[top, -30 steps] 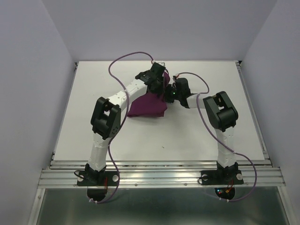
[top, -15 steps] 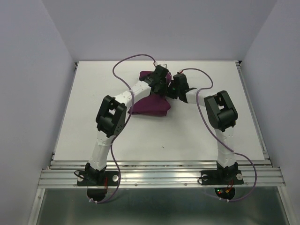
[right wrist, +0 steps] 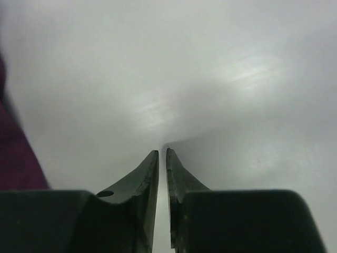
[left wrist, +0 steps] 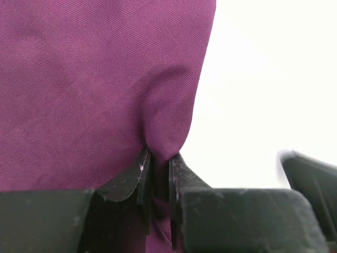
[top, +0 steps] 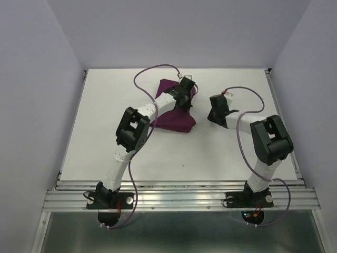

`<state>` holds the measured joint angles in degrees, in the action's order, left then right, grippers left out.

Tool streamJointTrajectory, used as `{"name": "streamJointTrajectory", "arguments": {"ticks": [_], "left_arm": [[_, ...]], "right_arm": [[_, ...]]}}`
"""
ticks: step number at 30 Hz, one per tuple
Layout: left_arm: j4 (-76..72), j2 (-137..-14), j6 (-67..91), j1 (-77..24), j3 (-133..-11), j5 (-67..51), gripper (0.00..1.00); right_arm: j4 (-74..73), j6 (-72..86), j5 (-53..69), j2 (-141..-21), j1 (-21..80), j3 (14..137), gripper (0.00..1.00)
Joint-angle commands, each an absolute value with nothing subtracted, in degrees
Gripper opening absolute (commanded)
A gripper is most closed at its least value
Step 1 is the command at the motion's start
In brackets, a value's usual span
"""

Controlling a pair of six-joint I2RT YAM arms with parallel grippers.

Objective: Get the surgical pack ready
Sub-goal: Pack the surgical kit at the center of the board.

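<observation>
Looking down from the top, I see the big white table (top: 105, 132), flat and smooth. The purple cloth (top: 176, 118) lies on it near the back, a bit left of the middle. It is a soft, lumpy heap with a rounded front edge. Up close it shows a fine woven weave with thin slanted lines (left wrist: 79, 79).

My left gripper (top: 184, 90) sits over the back part of the cloth. In the left wrist view its two thin black fingers (left wrist: 143, 174) are pinched almost together on a small rounded fold of the cloth, so the left gripper (left wrist: 157, 158) has hold of it.

My right gripper (top: 215, 117) is to the right of the cloth and not touching it. Its dark, curved fingers (right wrist: 150, 171) are only a thin crack apart, with nothing between them. They point at the bare shiny table top, and a bit of purple shows at the left edge of that view.

A second ago the right gripper was tight against the cloth beside the left one. Now it has let go and moved off to the right. The left gripper has shifted slightly to the right, and the cloth reaches about as far back as before.
</observation>
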<state>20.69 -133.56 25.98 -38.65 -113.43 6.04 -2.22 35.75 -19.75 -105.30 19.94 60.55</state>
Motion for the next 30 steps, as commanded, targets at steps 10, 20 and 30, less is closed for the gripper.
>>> {"name": "streamJointTrajectory", "arguments": {"ticks": [10, 20, 30], "left_arm": [[21.7, -130.0, 26.6, -39.9, -115.1, 6.5, 0.72], [24.0, -115.5, 22.1, -41.3, -112.8, 13.6, 0.93], [21.0, -101.7, 22.5, -30.3, -89.2, 12.2, 0.0]], "right_arm": [[-4.3, 34.0, -32.2, -82.5, 20.3, 40.7, 0.77], [-8.3, 32.9, -20.2, -73.7, 22.6, 45.4, 0.76], [-7.5, 31.6, -20.2, -92.3, 32.7, 62.1, 0.4]]}}
